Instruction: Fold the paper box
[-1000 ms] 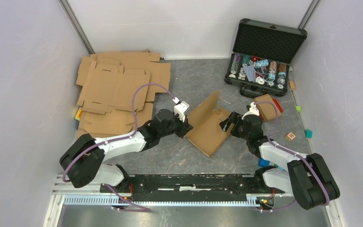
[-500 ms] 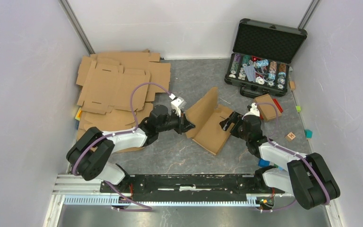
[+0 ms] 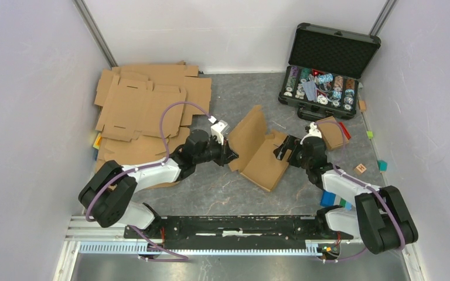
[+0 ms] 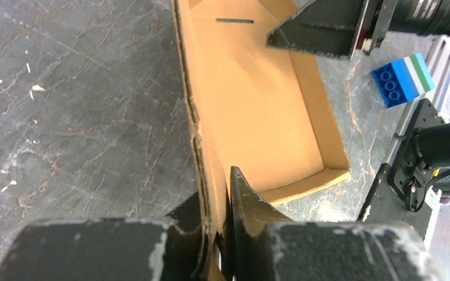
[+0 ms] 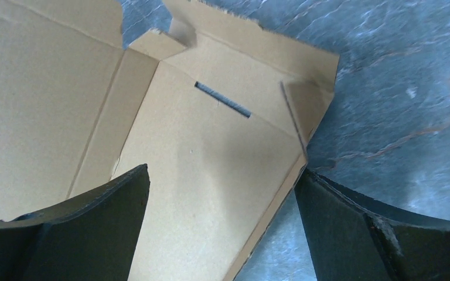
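Note:
The paper box [image 3: 265, 157], brown corrugated cardboard, lies half folded at the table's middle with a large flap standing up on its left. My left gripper [image 3: 229, 156] is shut on the box's left wall; in the left wrist view [image 4: 220, 199] the wall's edge sits pinched between both fingers, with the box floor [image 4: 252, 111] beyond. My right gripper [image 3: 282, 153] is open at the box's right end. In the right wrist view its fingers straddle the box's corner [image 5: 222, 170], one finger over the floor panel, the other over the table outside the wall.
A pile of flat cardboard blanks [image 3: 143, 108] lies at the back left. An open black case of poker chips [image 3: 327, 70] stands at the back right. A small cardboard box [image 3: 330, 132] and coloured blocks [image 3: 382, 165] lie at the right. A blue block [image 4: 399, 81] lies near the rail.
My left arm has moved only slightly, still holding the box wall; the box has shifted slightly and its standing flap leans more to the left. The right gripper has edged sideways a little.

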`<state>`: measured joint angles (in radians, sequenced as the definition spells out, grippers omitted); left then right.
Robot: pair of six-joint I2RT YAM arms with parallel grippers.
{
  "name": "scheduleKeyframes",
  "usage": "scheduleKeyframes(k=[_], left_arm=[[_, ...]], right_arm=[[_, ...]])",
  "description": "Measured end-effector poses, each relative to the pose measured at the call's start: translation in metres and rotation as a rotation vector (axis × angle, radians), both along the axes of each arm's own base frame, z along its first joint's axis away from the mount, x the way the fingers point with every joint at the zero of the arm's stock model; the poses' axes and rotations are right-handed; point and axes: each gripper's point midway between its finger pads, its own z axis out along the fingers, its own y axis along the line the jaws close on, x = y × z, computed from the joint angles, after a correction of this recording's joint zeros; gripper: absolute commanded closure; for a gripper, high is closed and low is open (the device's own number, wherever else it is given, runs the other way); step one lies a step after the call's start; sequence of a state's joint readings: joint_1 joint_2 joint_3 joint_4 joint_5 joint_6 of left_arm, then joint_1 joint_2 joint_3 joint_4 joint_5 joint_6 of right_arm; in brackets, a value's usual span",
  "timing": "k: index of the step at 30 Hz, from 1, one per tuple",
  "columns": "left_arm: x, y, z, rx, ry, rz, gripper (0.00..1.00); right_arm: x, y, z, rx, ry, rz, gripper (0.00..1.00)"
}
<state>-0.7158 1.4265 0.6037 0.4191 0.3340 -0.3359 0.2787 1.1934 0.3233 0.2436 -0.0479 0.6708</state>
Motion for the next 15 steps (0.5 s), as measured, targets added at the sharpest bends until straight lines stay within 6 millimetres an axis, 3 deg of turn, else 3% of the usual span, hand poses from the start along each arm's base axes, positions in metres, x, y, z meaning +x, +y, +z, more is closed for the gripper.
scheduleKeyframes(k=[15], left_arm=[[-0.008, 0.007, -0.011, 0.061, 0.032, 0.006, 0.85]], right_arm=[[0.012, -0.041, 0.001, -0.005, 0.018, -0.064, 0.02]])
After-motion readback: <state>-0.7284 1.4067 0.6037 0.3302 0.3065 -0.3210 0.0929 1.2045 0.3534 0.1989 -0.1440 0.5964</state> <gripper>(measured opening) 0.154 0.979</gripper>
